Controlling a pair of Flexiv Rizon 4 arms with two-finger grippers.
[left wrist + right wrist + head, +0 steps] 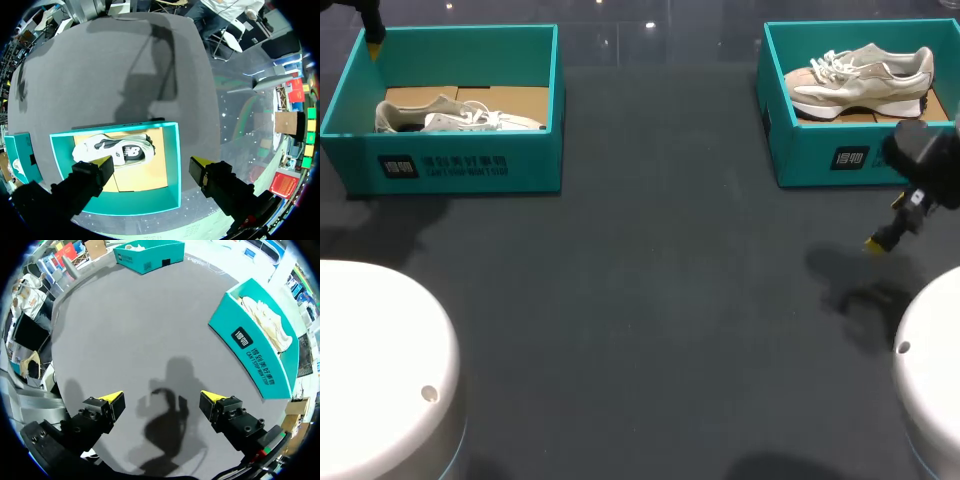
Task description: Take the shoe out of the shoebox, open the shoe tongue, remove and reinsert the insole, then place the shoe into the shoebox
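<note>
The left pincer (152, 162) hangs above the left shoebox (535, 165), over its far outer corner, with its jaws spread wide and nothing between them. Straight under it is the brown cardboard floor of the box. One yellow fingertip (106, 161) sits above the side of the left shoe (117, 150), and the other is out past the teal wall, over the edge of the worktop (650, 300). The shoe is pale grey and white with dark panels. It lies in the box, on the cardboard, below and just to one side of the pincer's middle, and nothing touches it.

The right pincer (163, 398) is also wide open and holds nothing. It hovers over bare dark worktop, with its own shadow lying beneath and ahead of it. The right shoebox (810, 155) stands beside this pincer, near but apart from it, with its printed front wall turned toward the fingers. Inside lies the right shoe (865, 78), cream and beige with white laces. It is beyond the box wall from the pincer and clear of both fingers.

From the right pincer, the left shoebox stands far ahead across the open worktop, well apart. The two boxes stand at opposite ends of the worktop's far side, each with its shoe inside.
</note>
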